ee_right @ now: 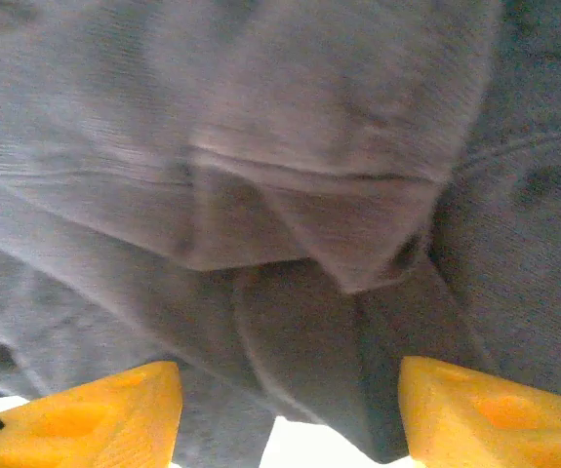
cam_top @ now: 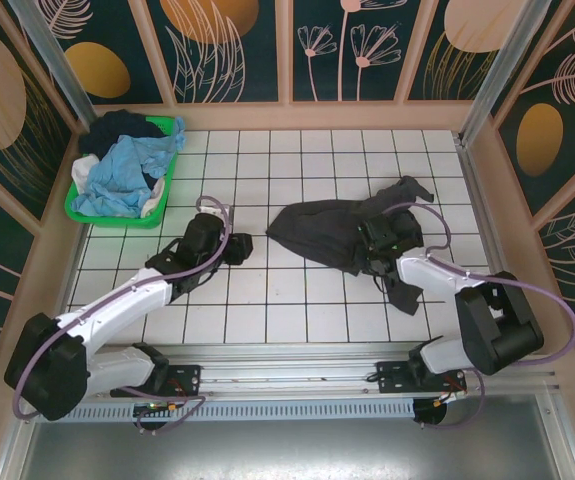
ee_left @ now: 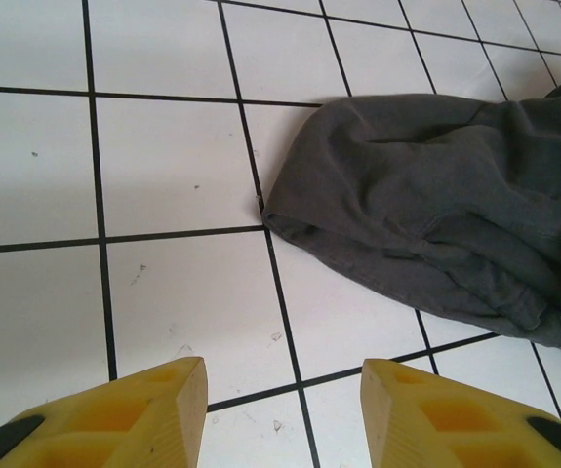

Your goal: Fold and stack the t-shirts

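a: where's the shirt you're working on?

b: the charcoal-grey t-shirt [cam_top: 337,235] lies crumpled a little right of centre in the top view, on the white tiled table [cam_top: 267,300]. one dark part trails down toward the lower right.

a: and your right gripper [cam_top: 377,250]?

b: it sits right over the shirt's right half. in the right wrist view its yellow fingers [ee_right: 85,414] stand well apart at the bottom corners. grey folds [ee_right: 280,146] run across the frame beyond them, with nothing pinched. whether the tips touch the cloth, you cannot tell.

a: left side?

b: your left gripper [cam_top: 239,247] is just left of the shirt, apart from it. in the left wrist view the fingers [ee_left: 114,419] are spread over bare tile, and the shirt's edge [ee_left: 426,214] is in the upper right.

a: the others?

b: they're piled in the green basket [cam_top: 107,216] at the upper left: light blue t-shirt [cam_top: 127,170] on top, dark navy one [cam_top: 127,127] behind it, and white cloth [cam_top: 85,172] at the left edge.
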Tool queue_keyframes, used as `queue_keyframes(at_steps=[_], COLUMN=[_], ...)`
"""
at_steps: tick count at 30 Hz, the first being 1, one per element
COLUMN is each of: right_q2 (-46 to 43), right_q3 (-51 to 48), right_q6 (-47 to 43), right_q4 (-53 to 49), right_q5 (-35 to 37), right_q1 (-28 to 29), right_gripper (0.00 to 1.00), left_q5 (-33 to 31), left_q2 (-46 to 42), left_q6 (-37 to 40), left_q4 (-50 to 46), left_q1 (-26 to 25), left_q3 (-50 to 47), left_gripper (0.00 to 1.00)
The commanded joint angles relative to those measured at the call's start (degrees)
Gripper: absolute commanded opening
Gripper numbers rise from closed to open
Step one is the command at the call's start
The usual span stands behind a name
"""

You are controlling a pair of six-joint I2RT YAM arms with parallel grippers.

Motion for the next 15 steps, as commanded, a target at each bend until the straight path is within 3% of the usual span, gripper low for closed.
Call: queue_keyframes(at_steps=[1, 4, 11, 14, 15], right_q2=[0.3, 2.7, 7.2, 5.1, 4.5], right_q3=[-1.3, -0.3, 2.4, 5.6, 6.9], right_q6=[-0.3, -0.5, 0.4, 0.6, 0.6], right_q4=[4.5, 5.9, 7.5, 6.2, 5.9], right_q5=[-1.0, -0.8, -0.5, 0.9, 0.9], right_q1=[-1.8, -2.0, -1.1, 2.1, 3.3], right_gripper=[0.60, 0.55, 0.14, 0.01, 0.00], left_q5=[0.0, 0.1, 1.1, 2.2, 2.6], left_q2=[2.6, 4.8, 5.8, 5.4, 5.1], left_q6=[2.1, 3.0, 3.8, 4.0, 4.0], left_q4=[2.7, 3.2, 4.6, 3.8, 3.8], left_q1=[0.1, 0.1, 0.1, 0.1, 0.1], left_q3=[0.5, 1.2, 1.2, 2.9, 3.2], left_gripper=[0.46, 0.45, 0.44, 0.43, 0.42])
